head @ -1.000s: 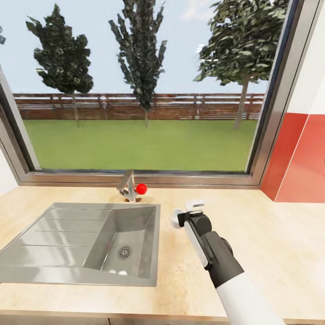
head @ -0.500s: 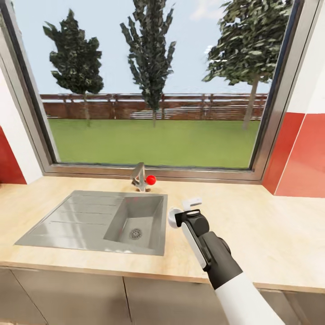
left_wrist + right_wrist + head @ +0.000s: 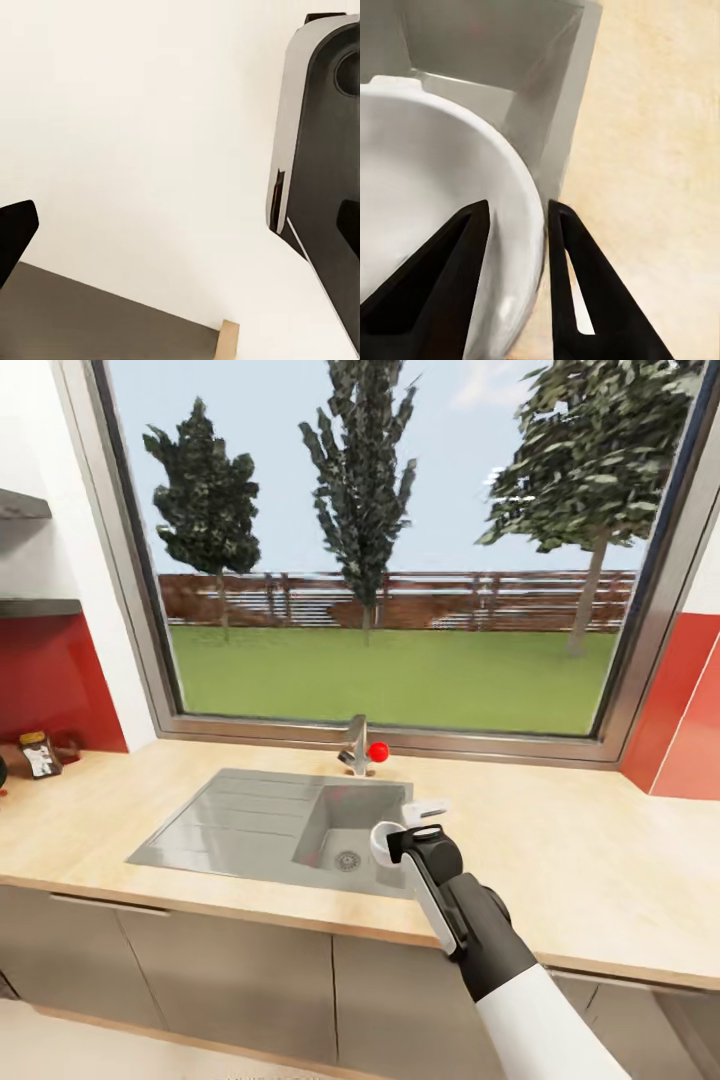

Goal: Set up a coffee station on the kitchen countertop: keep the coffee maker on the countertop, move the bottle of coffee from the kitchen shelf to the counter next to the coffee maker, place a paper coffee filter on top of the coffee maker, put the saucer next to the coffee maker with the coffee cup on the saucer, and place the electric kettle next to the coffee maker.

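Pretty bright kitchen: big window (image 3: 400, 560) looking onto lawn, trees and a fence, light wood countertop (image 3: 560, 860) with a steel sink (image 3: 250, 825), red backsplash (image 3: 50, 675), grey cabinets (image 3: 230, 980) below.

The white cup (image 3: 385, 841) is in plain view, held by its rim in the right end effector (image 3: 405, 838); a small dark packet (image 3: 39, 753), perhaps coffee, is too small to identify.

Bright, even daylight comes through the far window (image 3: 400, 550). The sink (image 3: 270, 825) shows a soft sheen, shadows are faint, and the renders are slightly soft, without glare.
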`<state>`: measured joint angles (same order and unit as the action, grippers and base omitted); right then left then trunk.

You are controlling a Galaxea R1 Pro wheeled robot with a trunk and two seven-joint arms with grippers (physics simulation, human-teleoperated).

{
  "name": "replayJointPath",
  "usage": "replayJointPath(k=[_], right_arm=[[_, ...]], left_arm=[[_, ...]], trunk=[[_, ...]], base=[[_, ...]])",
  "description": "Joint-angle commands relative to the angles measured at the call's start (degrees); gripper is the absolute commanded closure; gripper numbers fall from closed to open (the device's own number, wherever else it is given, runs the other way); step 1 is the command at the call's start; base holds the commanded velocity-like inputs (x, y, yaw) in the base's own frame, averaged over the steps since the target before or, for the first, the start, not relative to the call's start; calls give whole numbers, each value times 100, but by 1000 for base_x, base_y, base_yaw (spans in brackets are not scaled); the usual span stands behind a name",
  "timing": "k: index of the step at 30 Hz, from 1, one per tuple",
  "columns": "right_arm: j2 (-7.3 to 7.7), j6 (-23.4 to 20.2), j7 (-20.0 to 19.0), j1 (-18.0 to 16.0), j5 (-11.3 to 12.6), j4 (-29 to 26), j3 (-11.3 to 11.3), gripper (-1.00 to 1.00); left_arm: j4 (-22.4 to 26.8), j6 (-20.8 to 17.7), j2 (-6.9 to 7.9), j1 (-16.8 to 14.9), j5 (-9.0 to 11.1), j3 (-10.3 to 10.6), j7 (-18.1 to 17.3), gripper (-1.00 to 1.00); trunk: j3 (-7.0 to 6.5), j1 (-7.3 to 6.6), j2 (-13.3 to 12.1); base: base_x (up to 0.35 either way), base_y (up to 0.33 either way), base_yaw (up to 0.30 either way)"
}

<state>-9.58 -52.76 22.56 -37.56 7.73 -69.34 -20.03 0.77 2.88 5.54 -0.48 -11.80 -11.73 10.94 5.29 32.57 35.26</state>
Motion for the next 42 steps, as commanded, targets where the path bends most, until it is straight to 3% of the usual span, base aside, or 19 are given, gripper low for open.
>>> replayJointPath(k=[1, 9, 16, 26, 28, 32, 36, 42], right_arm=[[0, -15, 56, -6, 61, -3, -8, 100], [-16, -14, 52, -6, 62, 0, -45, 100], [-17, -15, 56, -6, 62, 0, -343, 100], [-17, -8, 38, 7, 64, -2, -361, 100], [-17, -7, -104, 38, 95, -18, -361, 100], [-16, -13, -1003, 91, 421, -70, -368, 100], [-13, -15, -1477, 101, 530, -71, -399, 100], [13, -14, -1647, 250, 568, 12, -1209, 100]], left_arm=[[-6, 20, 0, -5, -60, -48, 13, -100], [-6, 14, 0, -5, -52, -48, 13, -100], [-6, 12, 0, -7, -51, -48, 13, -100], [-4, 12, 7, -10, -51, -33, 13, -100], [0, 12, 26, -16, -51, -32, 13, -100], [2, -3, 48, -33, -51, -31, 13, -100], [2, -5, 53, -38, -51, -27, 10, -100], [2, -6, 61, -43, -52, -22, -2, -100]], trunk=[[4, 2, 9], [-40, 2, 9], [-51, 2, 9], [-51, 2, 9], [-51, 2, 9], [-51, 2, 9], [-51, 2, 9], [-51, 2, 9]], base=[[-23, 290, 220], [-6, 301, 221], [0, 307, 71], [0, 308, 1], [0, 308, 0], [0, 308, 0], [0, 308, 0], [0, 308, 0]])
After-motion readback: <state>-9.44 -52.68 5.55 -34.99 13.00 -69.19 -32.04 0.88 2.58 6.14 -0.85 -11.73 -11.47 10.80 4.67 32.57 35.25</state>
